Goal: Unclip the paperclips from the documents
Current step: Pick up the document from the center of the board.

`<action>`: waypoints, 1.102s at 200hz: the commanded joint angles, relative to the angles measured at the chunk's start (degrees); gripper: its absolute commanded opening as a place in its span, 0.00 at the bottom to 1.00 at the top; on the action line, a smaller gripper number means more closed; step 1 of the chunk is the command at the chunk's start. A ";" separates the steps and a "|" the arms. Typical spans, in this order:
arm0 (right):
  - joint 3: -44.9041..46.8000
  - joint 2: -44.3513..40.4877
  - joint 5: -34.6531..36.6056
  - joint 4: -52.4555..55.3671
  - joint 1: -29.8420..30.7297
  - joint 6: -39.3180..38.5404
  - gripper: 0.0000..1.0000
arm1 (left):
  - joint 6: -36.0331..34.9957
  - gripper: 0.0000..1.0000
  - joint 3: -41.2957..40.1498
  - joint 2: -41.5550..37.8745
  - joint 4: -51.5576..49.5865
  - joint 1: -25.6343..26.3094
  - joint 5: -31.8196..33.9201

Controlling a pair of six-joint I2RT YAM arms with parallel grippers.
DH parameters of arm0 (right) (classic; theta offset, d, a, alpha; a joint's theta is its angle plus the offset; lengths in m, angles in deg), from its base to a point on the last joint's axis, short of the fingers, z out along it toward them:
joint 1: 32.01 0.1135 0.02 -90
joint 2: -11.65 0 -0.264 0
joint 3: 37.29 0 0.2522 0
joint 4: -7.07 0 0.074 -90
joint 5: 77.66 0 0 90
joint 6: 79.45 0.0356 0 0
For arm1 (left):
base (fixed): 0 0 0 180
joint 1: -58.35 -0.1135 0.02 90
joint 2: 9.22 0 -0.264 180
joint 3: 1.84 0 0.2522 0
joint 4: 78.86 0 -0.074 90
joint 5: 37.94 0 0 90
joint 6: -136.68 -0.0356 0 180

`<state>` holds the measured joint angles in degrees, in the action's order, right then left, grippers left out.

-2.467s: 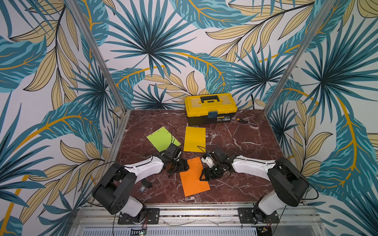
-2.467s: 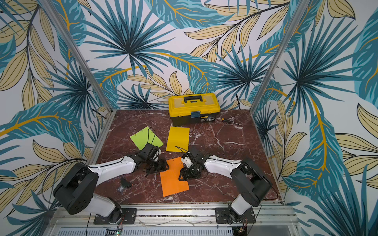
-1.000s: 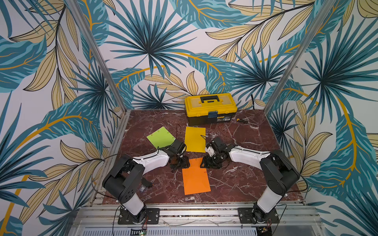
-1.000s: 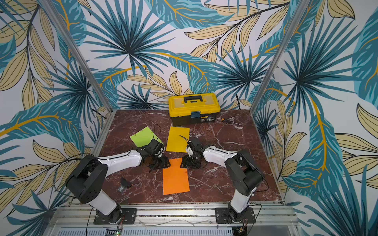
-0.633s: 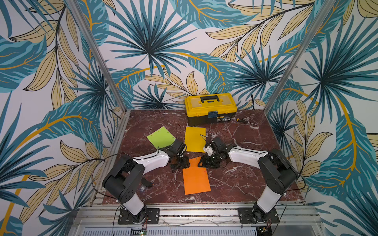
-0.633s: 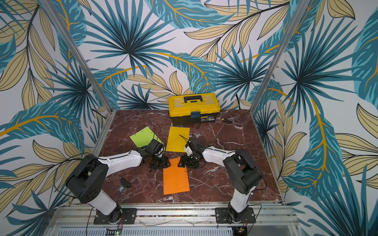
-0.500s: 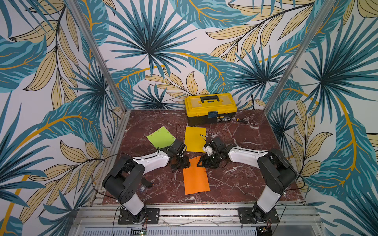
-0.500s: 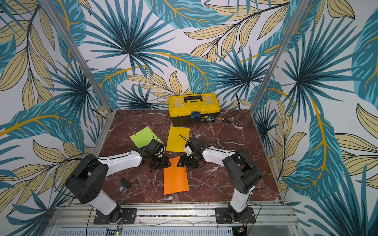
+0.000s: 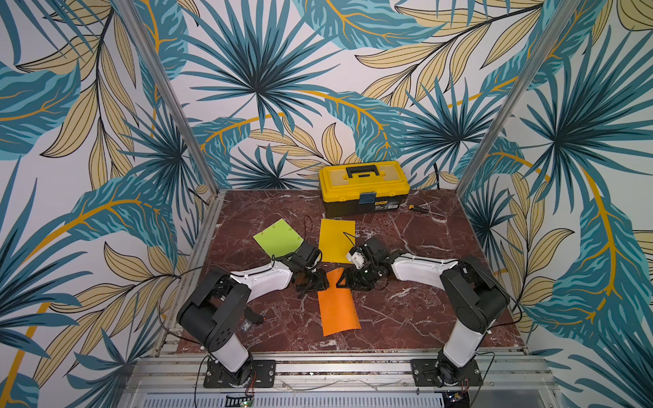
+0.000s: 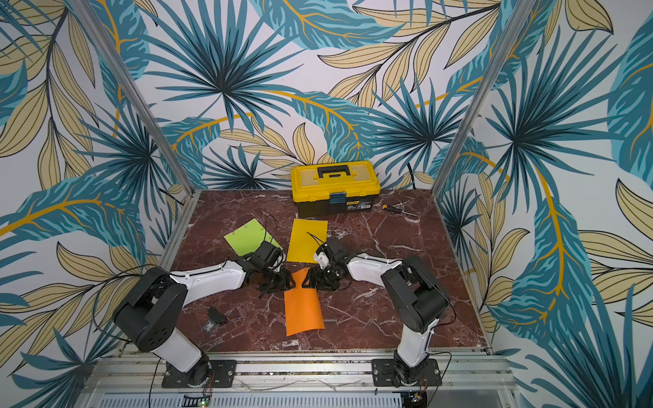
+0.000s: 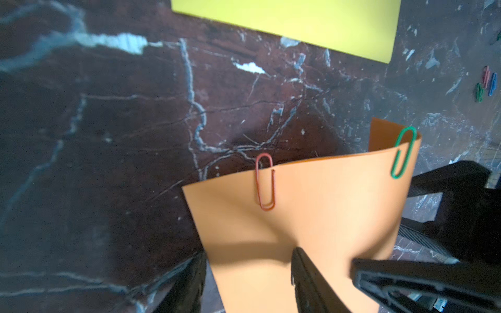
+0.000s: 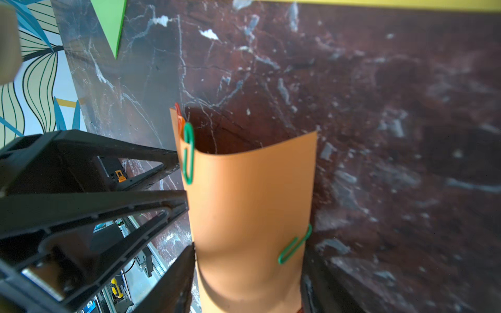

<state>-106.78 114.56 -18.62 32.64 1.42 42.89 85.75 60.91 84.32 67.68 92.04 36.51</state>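
Worktop (image 9: 406, 247) dark red marble, white veins. Lime sheet (image 9: 277, 237), yellow sheet (image 9: 335, 240), orange sheet (image 9: 337, 311). Red clip (image 11: 265, 181), green clip (image 11: 403, 151). Loose clips (image 11: 485, 84) red, blue, green. Toolbox (image 9: 364, 185) yellow, black base and handle. Walls (image 9: 247, 88) white, teal and tan leaf print.

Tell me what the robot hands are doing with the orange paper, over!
Right gripper squeezing orange sheet, bowed. Left gripper astride it, grip unclear. Red paperclip, green paperclip still on. Grippers crowding each other.

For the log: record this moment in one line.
left pincer, right pincer: at curled orange paper sheet | red wire paperclip, green wire paperclip: attached
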 commanded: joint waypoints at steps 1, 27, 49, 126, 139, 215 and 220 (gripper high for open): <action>0.12 2.55 0.84 2.24 0.76 -0.77 0.63 | 0.43 0.52 -1.45 0.17 0.20 0.41 -0.43; -0.84 3.04 0.82 3.07 1.18 -1.30 0.64 | 0.44 0.51 -1.40 0.07 0.32 0.41 -0.46; -1.66 3.35 1.51 4.25 1.45 -1.80 0.64 | 0.32 0.51 -1.18 0.15 0.28 0.41 -0.48; -1.60 2.69 2.51 4.22 1.49 -1.58 0.49 | 0.33 0.51 -1.53 -0.92 0.28 0.41 -0.35; -1.41 2.51 2.23 3.77 1.49 -1.62 0.47 | 0.44 0.51 -1.78 -1.42 0.36 0.41 -0.21; 0.66 0.02 -2.10 -3.39 1.38 -1.88 0.36 | 0.71 0.55 -4.27 -9.20 0.52 -2.47 -0.46; 0.70 -0.23 -2.52 -3.68 1.37 -1.95 0.36 | 0.65 0.56 -4.62 -9.94 0.70 -2.97 -0.64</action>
<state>-107.45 115.92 -18.75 31.90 2.60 41.60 86.55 57.79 78.20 68.29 91.13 36.16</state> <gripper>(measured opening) 0.370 0.546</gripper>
